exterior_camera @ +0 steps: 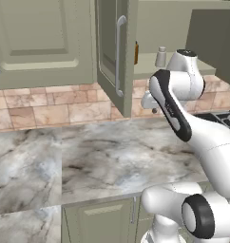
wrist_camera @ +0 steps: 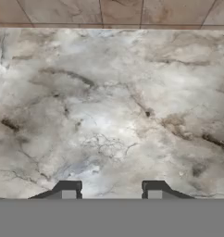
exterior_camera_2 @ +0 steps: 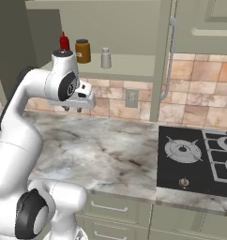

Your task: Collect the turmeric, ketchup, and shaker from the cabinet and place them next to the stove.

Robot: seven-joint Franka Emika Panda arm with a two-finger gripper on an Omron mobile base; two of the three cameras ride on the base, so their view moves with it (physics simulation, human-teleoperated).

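Note:
The cabinet (exterior_camera_2: pixel 134 68) stands open, and on its shelf, left to right, are the red ketchup (exterior_camera_2: pixel 64 41), the orange-brown turmeric (exterior_camera_2: pixel 82 51) and the pale grey shaker (exterior_camera_2: pixel 105 58). From the left side, the shaker (exterior_camera: pixel 160 56) and a sliver of the turmeric (exterior_camera: pixel 136 52) show past the open door (exterior_camera: pixel 110 47). My gripper (exterior_camera_2: pixel 72 109) hangs below the shelf, pointing down at the marble counter (wrist_camera: pixel 109 102). It is open (wrist_camera: pixel 110 190) with nothing between its fingers. The stove (exterior_camera_2: pixel 195 159) lies on the counter to the right.
The open door's long silver handle (exterior_camera: pixel 119 54) hangs just left of my hand (exterior_camera: pixel 154 109). A tiled backsplash (exterior_camera_2: pixel 200 93) with a wall socket (exterior_camera_2: pixel 131 98) runs behind the counter. Base cabinets (exterior_camera_2: pixel 115 208) sit below.

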